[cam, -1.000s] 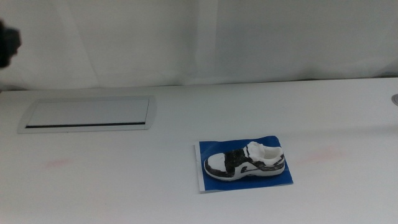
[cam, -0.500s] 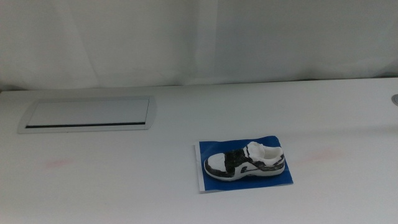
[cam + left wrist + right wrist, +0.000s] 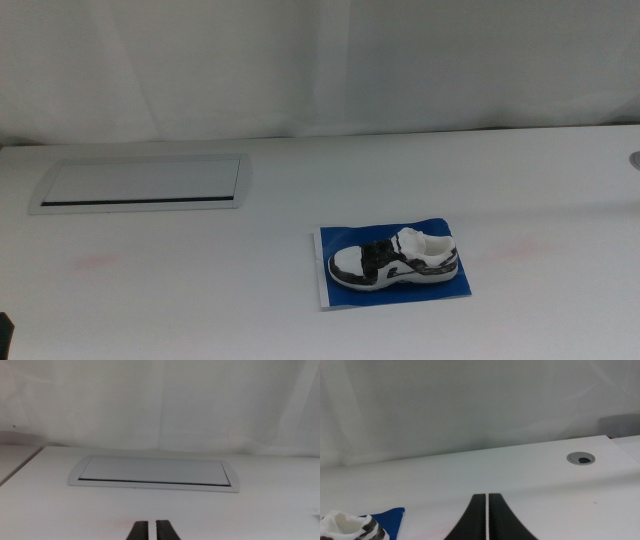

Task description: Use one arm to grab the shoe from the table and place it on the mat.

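— Looking over the bench (image 3: 200,300), what lies around the shoe (image 3: 393,262)?

— Very little. A grey framed panel (image 3: 140,183) is set flush into the surface, well apart from the shoe, toward the far left in the middle view. At the far right edge of that view a small grey round fitting (image 3: 635,158) just shows; the right wrist view shows it as a round grommet with a dark opening. A white curtain (image 3: 320,65) hangs behind the bench. Two faint pinkish smudges mark the surface, one near the left front, one just right of the mat (image 3: 392,264).

— Does anything block the shoe?

— No, it is in plain sight with nothing standing against it.

— And where is the shoe?

— It rests on the dark-blue mat, upright on its sole, inside the mat's edges, with the pale strip along the mat's left short edge.

— Which way does it point?

— Its long axis runs left to right in the middle view, along the mat's length. The white toe points left, toward the pale strip; the white collar and heel sit to the right.

— The grippers?

— Neither touches anything. The left gripper (image 3: 148,530) faces the grey panel from the near side, jaws nearly together with only a thin slit between them. The right gripper (image 3: 486,516) has its jaws together too, with the shoe's collar and a mat corner just visible off to one side.
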Controlling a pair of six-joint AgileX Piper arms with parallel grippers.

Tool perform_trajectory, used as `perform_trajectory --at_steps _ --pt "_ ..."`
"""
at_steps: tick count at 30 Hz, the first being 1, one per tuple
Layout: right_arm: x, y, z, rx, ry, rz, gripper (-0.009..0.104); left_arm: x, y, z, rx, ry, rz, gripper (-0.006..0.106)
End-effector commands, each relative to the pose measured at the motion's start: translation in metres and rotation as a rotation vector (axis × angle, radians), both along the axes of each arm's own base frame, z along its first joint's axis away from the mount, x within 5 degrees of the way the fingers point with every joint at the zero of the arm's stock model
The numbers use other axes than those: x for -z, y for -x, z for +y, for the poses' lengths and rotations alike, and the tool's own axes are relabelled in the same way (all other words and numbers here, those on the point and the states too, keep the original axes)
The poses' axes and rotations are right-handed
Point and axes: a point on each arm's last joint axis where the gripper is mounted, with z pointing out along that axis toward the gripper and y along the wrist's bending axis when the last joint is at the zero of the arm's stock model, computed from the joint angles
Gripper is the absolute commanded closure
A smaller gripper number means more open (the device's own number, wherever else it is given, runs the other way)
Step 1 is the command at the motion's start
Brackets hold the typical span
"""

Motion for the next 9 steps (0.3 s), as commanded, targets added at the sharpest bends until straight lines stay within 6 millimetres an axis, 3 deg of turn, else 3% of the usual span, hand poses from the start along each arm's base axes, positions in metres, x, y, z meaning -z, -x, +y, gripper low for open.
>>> perform_trajectory --at_steps 1,9 --pt "0.0131 0.0005 -0.0003 0.000 0.022 0.029 0.097 0.0115 0.0014 0.0001 -0.004 0.006 0.021 0.103" --pt "0.0129 0.0005 -0.0002 0.000 0.021 0.027 0.097 0.0111 0.0013 0.0002 -0.005 0.009 0.016 0.103"
